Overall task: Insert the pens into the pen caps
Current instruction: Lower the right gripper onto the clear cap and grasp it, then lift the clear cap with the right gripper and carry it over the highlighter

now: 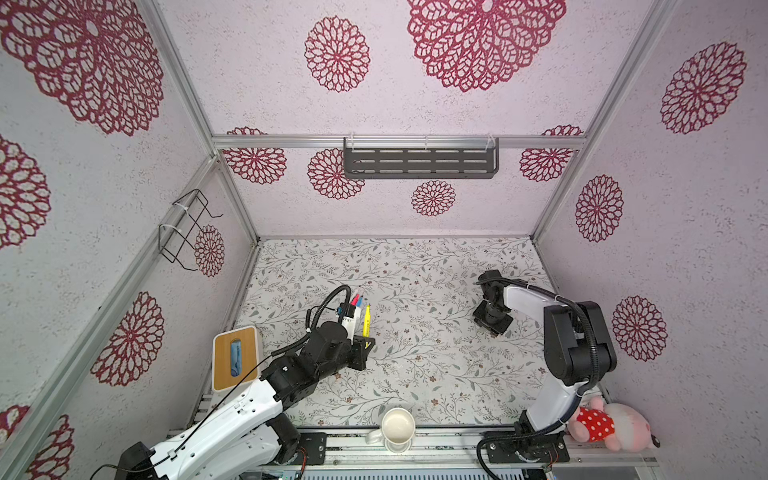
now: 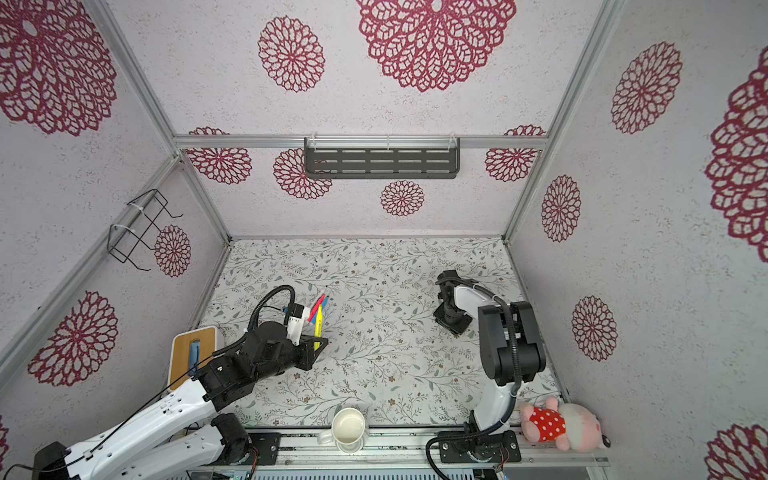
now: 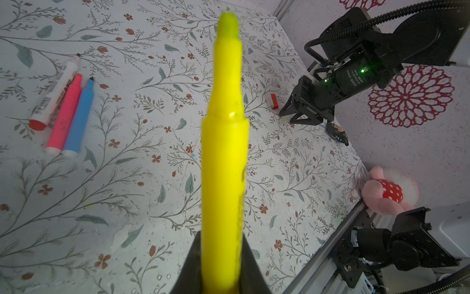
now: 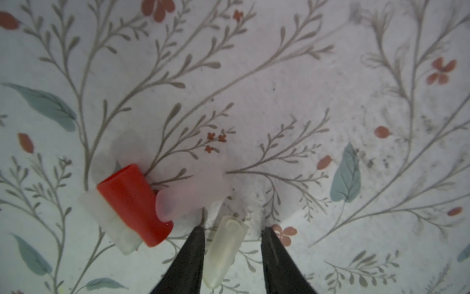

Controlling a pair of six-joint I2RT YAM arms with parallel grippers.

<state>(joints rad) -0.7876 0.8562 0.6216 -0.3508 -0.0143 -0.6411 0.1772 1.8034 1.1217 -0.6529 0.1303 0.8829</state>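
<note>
Right wrist view: right gripper (image 4: 232, 228) was seen open, jaws straddling a clear cap (image 4: 225, 252) lying on the mat (image 4: 305, 101), with one finger nearly touching it and the other apart. Pink cap (image 4: 193, 196), red cap (image 4: 134, 203) and white cap (image 4: 106, 224) were bunched just beside it. Left gripper (image 3: 221, 241) was clamped on the tail of the yellow pen (image 3: 225, 152), left of centre in both top views, near the other pens (image 3: 66, 109). Risk: with off-centre closure, the slick cap could be squirted out or shoved into its neighbours. The tail-held pen could be skewed at insertion.
</note>
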